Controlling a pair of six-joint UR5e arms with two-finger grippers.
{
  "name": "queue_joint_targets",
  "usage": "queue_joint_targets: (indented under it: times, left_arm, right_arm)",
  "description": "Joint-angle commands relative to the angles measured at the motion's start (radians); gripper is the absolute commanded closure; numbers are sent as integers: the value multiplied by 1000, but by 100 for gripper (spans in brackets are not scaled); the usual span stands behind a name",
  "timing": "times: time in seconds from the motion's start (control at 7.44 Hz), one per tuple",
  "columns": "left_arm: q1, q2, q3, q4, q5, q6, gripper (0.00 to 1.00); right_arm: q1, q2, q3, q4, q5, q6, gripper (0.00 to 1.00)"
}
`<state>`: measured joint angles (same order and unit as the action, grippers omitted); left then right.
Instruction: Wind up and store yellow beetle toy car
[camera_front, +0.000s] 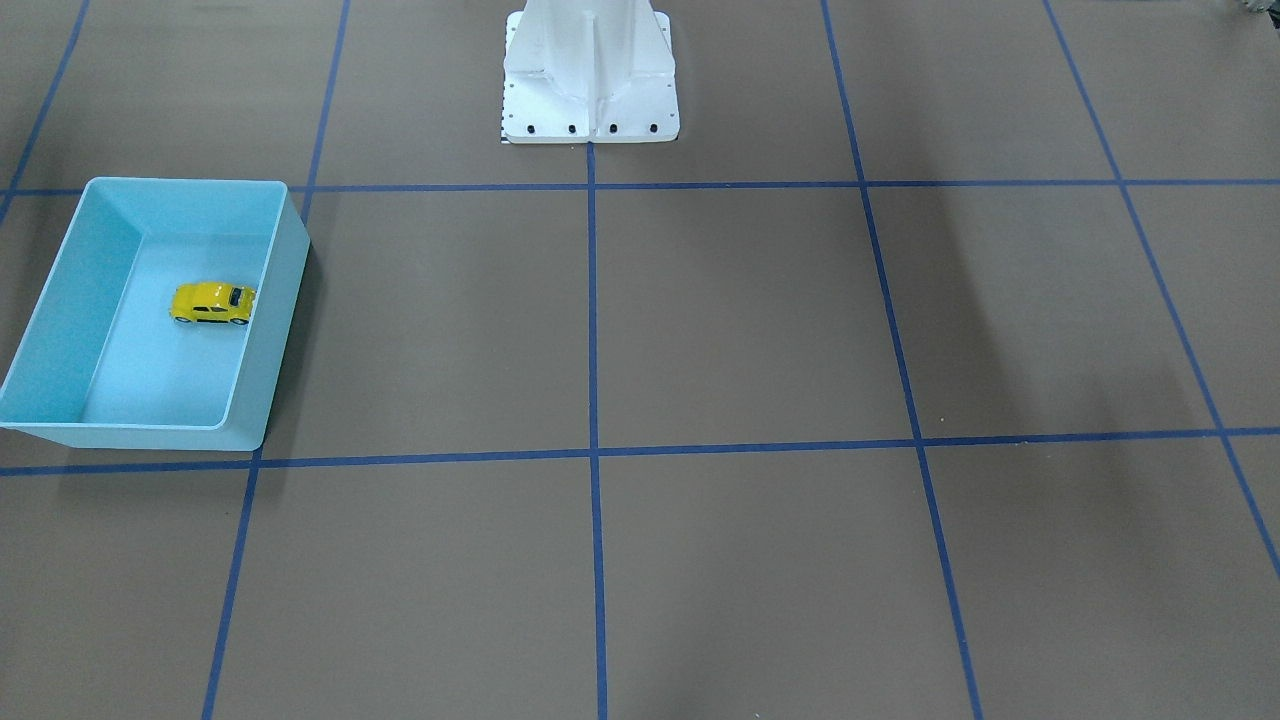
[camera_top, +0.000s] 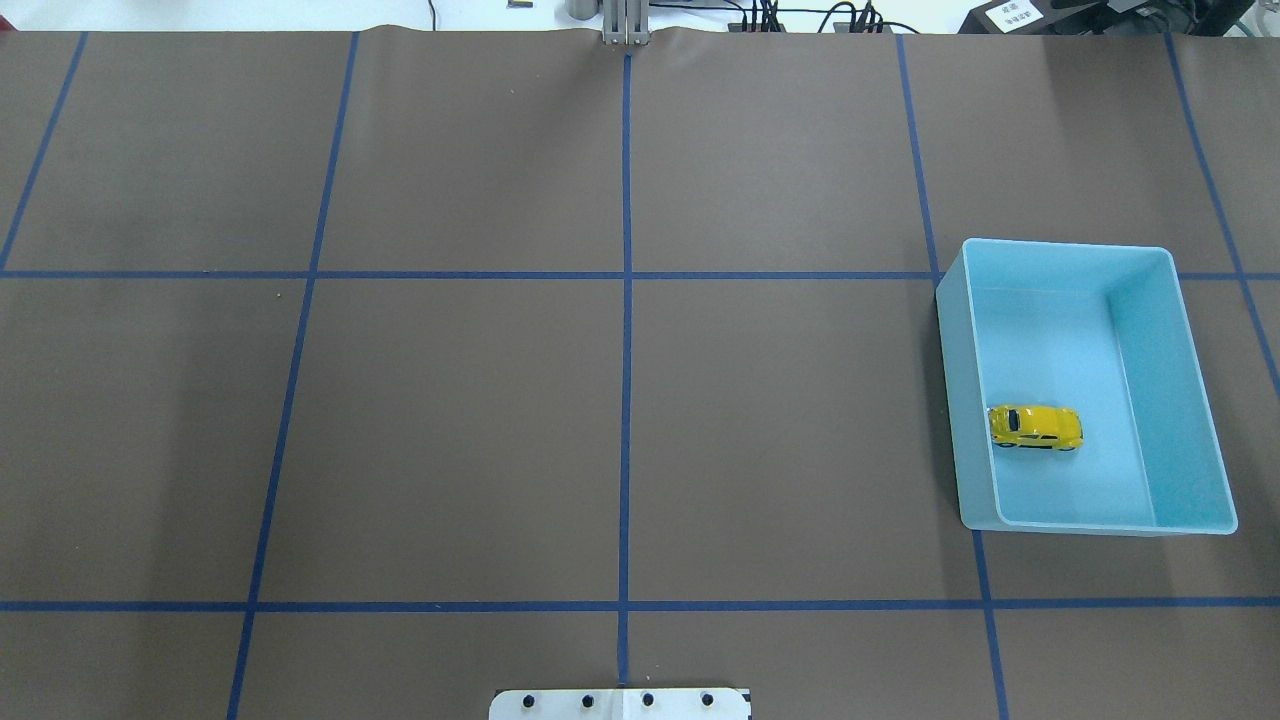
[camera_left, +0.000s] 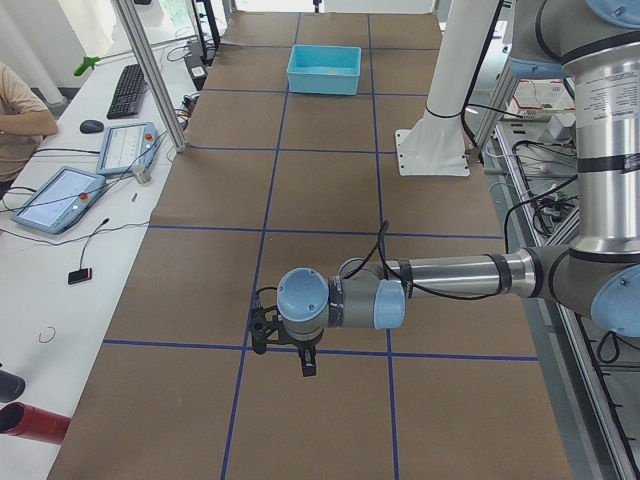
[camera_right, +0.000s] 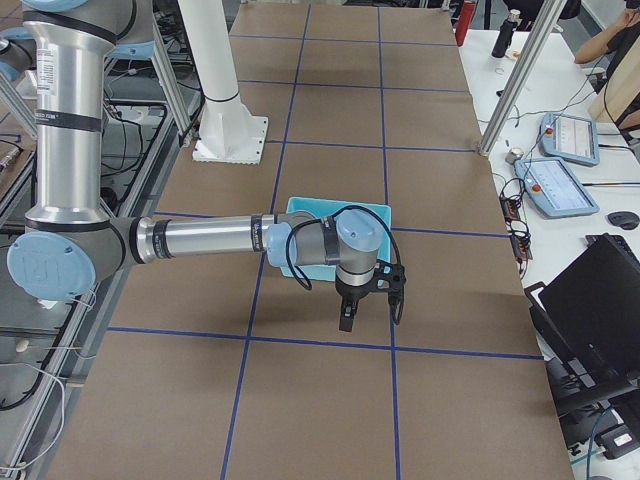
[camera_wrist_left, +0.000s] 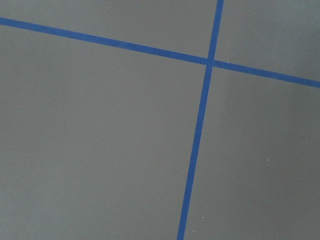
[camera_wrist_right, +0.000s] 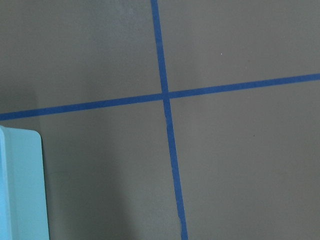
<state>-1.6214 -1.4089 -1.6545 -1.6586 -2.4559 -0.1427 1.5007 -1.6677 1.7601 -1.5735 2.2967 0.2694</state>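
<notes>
Yellow beetle toy car (camera_front: 212, 303): in the front-facing view it sits upright on its wheels on the floor of the blue bin (camera_front: 60, 300), toward 2 o'clock of the floor's middle. The bin stands at 9 o'clock of the tabletop (camera_front: 750, 320). No arm shows in this view.

Overhead view: the bin is at 3 o'clock of the frame. The car lies toward 8 o'clock of the bin floor, one end just beside the wall at 9 o'clock. Nothing touches it. Judgement: the car rests where storage requires, so that step appears complete. Whether the spring was wound cannot be told.

Left side view: the left tool (camera_left: 290, 350) hangs above bare tabletop, well apart from the far bin, holding nothing visible. How far open it is cannot be told from here.

Right side view: the right tool (camera_right: 370, 312) hangs near the bin, toward 5 o'clock of it, outside the rim. Its opening cannot be told either.

Left wrist view: only tabletop and blue tape lines (camera_wrist_left: 200, 125).

Right wrist view: a bin corner at 8 o'clock. Judgement: both arms stand clear of the bin, consistent with no further handling.
</notes>
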Motion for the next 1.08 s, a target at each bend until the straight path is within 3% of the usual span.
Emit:
queue_joint_targets:
  times: [0.0, 0.4, 0.94]
  left_arm:
    - [0, -1, -2, -1, 0, 0, 0]
    - [0, -1, -4, -1, 0, 0, 0]
    - [0, 1, -2, -1, 0, 0, 0]
  right_arm:
    - [3, 2, 1, 3, 4, -80, 0]
    - [4, -6, -40, 85, 23, -136, 0]
    - [4, -4, -48, 86, 23, -133, 0]
